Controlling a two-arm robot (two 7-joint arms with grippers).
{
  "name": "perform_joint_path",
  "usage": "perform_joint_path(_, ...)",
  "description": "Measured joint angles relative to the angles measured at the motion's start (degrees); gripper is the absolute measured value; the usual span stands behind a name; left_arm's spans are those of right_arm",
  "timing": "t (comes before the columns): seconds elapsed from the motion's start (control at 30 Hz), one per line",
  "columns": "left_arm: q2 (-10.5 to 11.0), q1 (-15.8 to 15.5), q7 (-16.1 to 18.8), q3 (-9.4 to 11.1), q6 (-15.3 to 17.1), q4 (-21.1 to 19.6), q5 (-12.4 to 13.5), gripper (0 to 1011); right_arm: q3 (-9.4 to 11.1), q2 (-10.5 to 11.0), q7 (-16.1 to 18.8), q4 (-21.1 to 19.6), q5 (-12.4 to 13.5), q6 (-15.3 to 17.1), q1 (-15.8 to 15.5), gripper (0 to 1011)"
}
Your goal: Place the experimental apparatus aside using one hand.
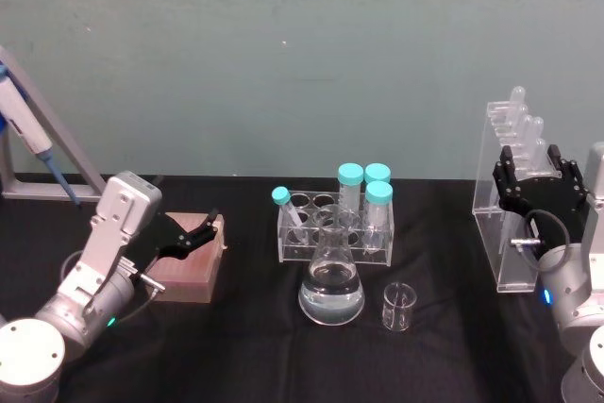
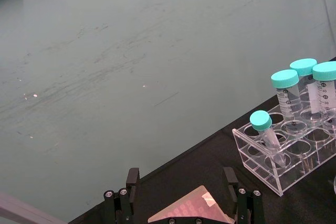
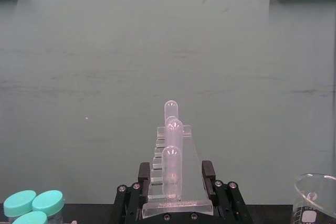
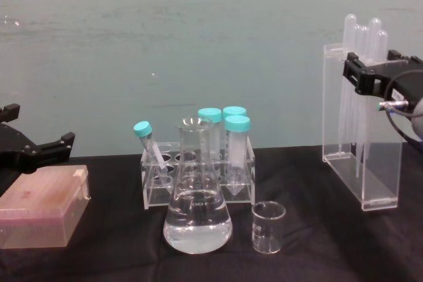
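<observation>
Fingers (image 3: 144, 174) of right gripper (image 1: 530, 162) flank top of acrylic stand (image 1: 491, 233).

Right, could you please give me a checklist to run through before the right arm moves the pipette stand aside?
1. Right tool centred at the top of the pipette stand: ok.
2. Firm hold on the stand: ok.
3. Pipettes upright in the stand: ok.
4. Flask and beaker standing apart from the stand: ok.
5. Tube rack apart from the stand: ok.
6. Left tool open over the pink box, away from the glassware: ok.
</observation>
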Motion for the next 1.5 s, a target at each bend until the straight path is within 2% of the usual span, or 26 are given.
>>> perform_joint_path(0.93, 0.0, 0.0, 0.0, 0.0, 0.0, 0.0, 0.0, 1000, 2.8, 2.0, 2.1, 0.4, 2.6, -1.0, 0.6, 599)
perform_joint_path(1.5, 0.0, 0.0, 0.0, 0.0, 0.0, 0.0, 0.0, 1000, 4.5, 4.3, 4.0, 0.6, 4.7, -1.9, 0.6, 599)
